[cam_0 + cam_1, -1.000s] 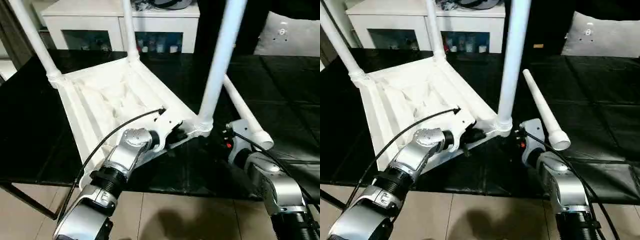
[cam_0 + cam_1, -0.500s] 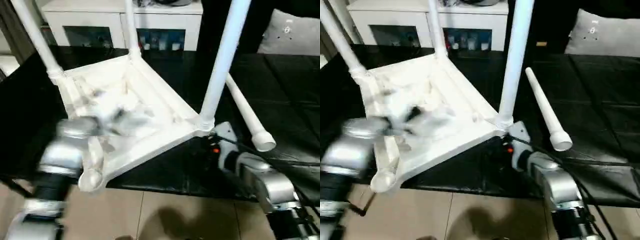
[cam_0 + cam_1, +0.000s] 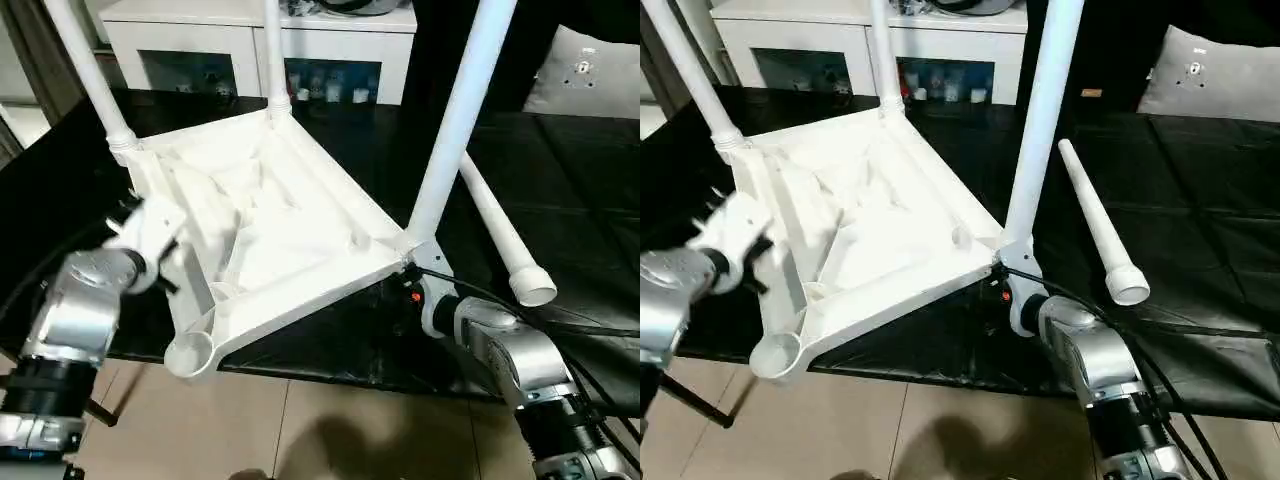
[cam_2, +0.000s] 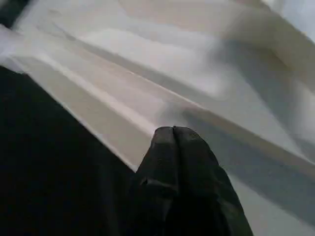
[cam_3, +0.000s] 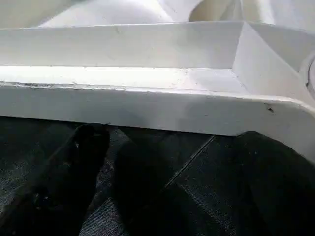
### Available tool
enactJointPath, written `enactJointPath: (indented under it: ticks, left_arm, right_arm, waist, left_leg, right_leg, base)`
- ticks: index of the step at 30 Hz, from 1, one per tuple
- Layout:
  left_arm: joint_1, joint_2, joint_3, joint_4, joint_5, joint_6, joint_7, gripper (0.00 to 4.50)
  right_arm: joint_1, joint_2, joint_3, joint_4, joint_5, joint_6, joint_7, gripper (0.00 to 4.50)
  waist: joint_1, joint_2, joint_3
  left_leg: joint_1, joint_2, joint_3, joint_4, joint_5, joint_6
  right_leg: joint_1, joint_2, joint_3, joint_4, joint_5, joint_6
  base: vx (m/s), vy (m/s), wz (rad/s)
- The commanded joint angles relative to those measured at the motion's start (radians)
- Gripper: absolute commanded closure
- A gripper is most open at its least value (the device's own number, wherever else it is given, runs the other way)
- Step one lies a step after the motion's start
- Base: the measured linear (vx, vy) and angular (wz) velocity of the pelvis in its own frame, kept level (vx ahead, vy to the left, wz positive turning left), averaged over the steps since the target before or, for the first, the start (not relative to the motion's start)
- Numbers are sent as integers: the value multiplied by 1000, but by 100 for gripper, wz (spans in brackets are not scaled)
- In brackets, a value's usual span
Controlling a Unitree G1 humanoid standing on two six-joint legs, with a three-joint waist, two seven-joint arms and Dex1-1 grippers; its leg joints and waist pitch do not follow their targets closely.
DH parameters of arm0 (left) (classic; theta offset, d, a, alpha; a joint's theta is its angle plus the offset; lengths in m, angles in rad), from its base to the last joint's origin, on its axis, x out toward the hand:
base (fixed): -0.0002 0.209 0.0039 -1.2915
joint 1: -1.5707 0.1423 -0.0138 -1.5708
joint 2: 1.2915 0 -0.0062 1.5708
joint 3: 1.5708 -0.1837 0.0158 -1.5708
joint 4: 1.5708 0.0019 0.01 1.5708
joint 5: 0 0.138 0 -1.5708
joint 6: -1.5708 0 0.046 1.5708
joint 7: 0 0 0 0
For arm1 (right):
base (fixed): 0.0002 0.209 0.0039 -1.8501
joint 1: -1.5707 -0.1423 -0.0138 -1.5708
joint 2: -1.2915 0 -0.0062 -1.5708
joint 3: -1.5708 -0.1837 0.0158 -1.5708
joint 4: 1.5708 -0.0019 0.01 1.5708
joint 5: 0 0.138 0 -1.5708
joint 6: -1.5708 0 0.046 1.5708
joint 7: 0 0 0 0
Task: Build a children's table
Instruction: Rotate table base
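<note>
I am looking over every view and finding no text, label, brand, number or sign that I can read.
</note>
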State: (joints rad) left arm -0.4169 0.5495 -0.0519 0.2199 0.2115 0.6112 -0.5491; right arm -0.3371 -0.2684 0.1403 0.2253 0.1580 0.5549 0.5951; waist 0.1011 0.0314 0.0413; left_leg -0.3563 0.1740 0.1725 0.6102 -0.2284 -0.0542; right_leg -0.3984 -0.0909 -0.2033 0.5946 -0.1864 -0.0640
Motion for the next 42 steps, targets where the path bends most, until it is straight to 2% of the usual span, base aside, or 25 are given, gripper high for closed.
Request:
enactJointPath:
  ticks: [1,5,7,8,9,11,13,15,18,21,22,24,25,27,28,29,30,31,32,33,34,37,40,41,42]
  left_arm:
    - [22,27,-47,-39,-12,26,-69,446]
    - [68,77,-127,-102,-24,60,-199,446]
    - [85,105,-160,-144,-54,16,-286,446]
    - [91,111,-170,-165,-80,-22,-332,446]
    - [97,115,-182,-186,-106,-60,-378,446]
    - [101,119,-197,-209,-134,-92,-429,446]
    - [92,111,-220,-226,-165,-88,-481,446]
    - [66,81,-245,-228,-203,-79,-529,446]
    - [38,35,-277,-213,-237,-107,-586,446]
    - [23,5,-290,-196,-248,-124,-598,446]
    - [12,-23,-294,-177,-252,-139,-593,446]
    - [-23,-97,-309,-112,-251,-182,-570,446]
    - [-25,-102,-310,-107,-251,-185,-569,446]
    - [-58,-171,-305,-32,-240,-241,-512,446]
    - [-90,-220,-303,49,-209,-294,-438,446]
    - [-113,-251,-302,109,-183,-325,-377,446]
    - [-136,-279,-302,170,-155,-352,-310,446]
    - [-139,-282,-302,178,-152,-355,-302,446]
    - [-167,-322,-289,253,-127,-394,-199,446]
    - [-178,-355,-274,292,-124,-418,-143,446]
    - [-184,-384,-257,317,-130,-434,-108,446]
    - [-173,-426,-218,312,-169,-441,-90,446]
    - [-161,-453,-191,309,-191,-467,-76,408]
    - [-144,-457,-175,281,-202,-465,-64,405]
    - [-94,-456,-134,198,-217,-486,-13,397]
  right_arm:
    - [-18,2,10,24,-14,-12,-7,0]
    - [-40,15,6,76,-29,-39,-20,0]
    - [-63,28,-6,119,-32,-59,-39,0]
    - [-74,32,-11,138,-36,-70,-52,0]
    - [-85,35,-14,156,-42,-79,-66,0]
    - [-96,37,-15,173,-47,-87,-80,0]
    - [-108,41,-21,187,-46,-93,-90,0]
    - [-120,42,-28,200,-46,-102,-96,0]
    - [-130,37,-37,220,-53,-120,-108,0]
    - [-136,34,-43,234,-57,-132,-117,0]
    - [-138,31,-48,238,-59,-135,-121,0]
    - [-141,25,-59,244,-61,-137,-132,0]
    - [-141,24,-59,244,-62,-137,-133,0]
    - [-140,18,-68,245,-63,-131,-143,0]
    - [-137,13,-75,240,-67,-127,-154,0]
    - [-135,8,-79,235,-71,-122,-165,0]
    - [-133,4,-85,232,-75,-119,-177,0]
    - [-133,3,-86,232,-76,-119,-178,0]
    - [-129,-1,-100,222,-79,-128,-197,0]
    - [-125,-1,-115,211,-80,-132,-216,0]
    - [-122,-1,-130,200,-80,-134,-234,0]
    - [-116,4,-155,176,-76,-138,-265,0]
    - [-103,10,-177,134,-63,-130,-278,0]
    - [-89,16,-188,99,-56,-119,-288,0]
    - [-47,37,-214,1,-35,-121,-312,0]
  waist:
    - [2,6,-64]
    - [-4,8,-60]
    - [-10,6,-58]
    - [-13,0,-56]
    - [-10,3,-55]
    - [-9,5,-53]
    - [-6,6,-56]
    - [-9,1,-57]
    - [-11,-1,-60]
    - [-14,-2,-61]
    - [-15,-1,-61]
    - [-17,-4,-62]
    - [-15,-4,-61]
    - [-16,-5,-62]
    - [-16,-6,-63]
    - [-17,-8,-60]
    - [-12,-9,-66]
    - [-13,-10,-65]
    - [-13,-13,-65]
    - [-13,-13,-65]
    - [-12,-14,-68]
    - [-10,-17,-71]
    - [-5,-17,-78]
    - [-8,-22,-77]
    - [-6,-21,-78]
  left_leg:
    - [-1,79,-39,-69,-47,66]
    - [-1,80,-38,-72,-72,55]
    - [0,79,-39,-75,-96,47]
    - [1,79,-38,-77,-105,45]
    - [2,77,-39,-75,-104,42]
    - [7,80,-37,-76,-113,33]
    - [12,83,-37,-78,-105,22]
    - [8,82,-35,-79,-94,22]
    - [2,78,-33,-75,-65,28]
    - [-2,74,-32,-72,-54,36]
    - [-3,74,-32,-71,-53,38]
    - [-2,68,-28,-68,-39,49]
    - [-2,67,-28,-67,-38,52]
    - [-1,69,-28,-67,-41,57]
    - [-1,68,-28,-66,-45,57]
    - [1,61,-23,-64,-62,60]
    - [2,67,-28,-65,-54,57]
    - [-1,66,-28,-65,-52,61]
    - [-3,67,-30,-66,-56,63]
    - [1,59,-24,-61,-55,67]
    - [-2,60,-26,-61,-49,65]
    - [-8,67,-29,-61,-19,76]
    - [-10,71,-31,-55,34,103]
    - [-12,72,-31,-54,48,120]
    - [-13,75,-32,-53,64,128]
  right_leg:
    - [69,-106,101,-69,-141,-85]
    - [67,-106,103,-71,-167,-92]
    - [69,-106,103,-76,-203,-90]
    - [68,-105,103,-80,-228,-86]
    - [67,-111,105,-83,-254,-85]
    - [63,-109,106,-86,-272,-82]
    - [63,-106,108,-76,-231,-90]
    - [68,-105,109,-71,-194,-96]
    - [73,-108,110,-67,-165,-104]
    - [77,-106,108,-70,-173,-96]
    - [77,-106,107,-70,-181,-93]
    - [77,-101,105,-78,-194,-78]
    - [77,-100,104,-80,-201,-72]
    - [75,-97,102,-82,-209,-63]
    - [77,-99,101,-83,-216,-58]
    - [73,-89,96,-96,-253,-38]
    - [78,-95,97,-89,-247,-31]
    - [77,-92,95,-90,-243,-25]
    - [79,-97,94,-90,-248,-20]
    - [75,-92,93,-99,-263,-3]
    - [78,-93,92,-93,-255,-3]
    - [79,-98,94,-86,-214,-6]
    - [77,-98,97,-69,-114,-41]
    - [75,-97,97,-65,-86,-51]
    - [77,-103,98,-59,-66,-62]
  base:
    - [0,0,0]
    - [0,0,0]
    - [0,0,0]
    - [0,0,0]
    - [0,0,0]
    - [0,0,0]
    - [0,0,0]
    - [0,0,0]
    - [0,0,0]
    - [0,0,0]
    - [0,0,0]
    - [0,0,0]
    - [0,0,0]
    - [0,0,0]
    - [0,0,0]
    - [0,0,0]
    - [0,0,0]
    - [0,0,0]
    - [0,0,0]
    - [0,0,0]
    - [0,0,0]
    - [0,0,0]
    - [0,0,0]
    - [0,0,0]
    - [0,0,0]
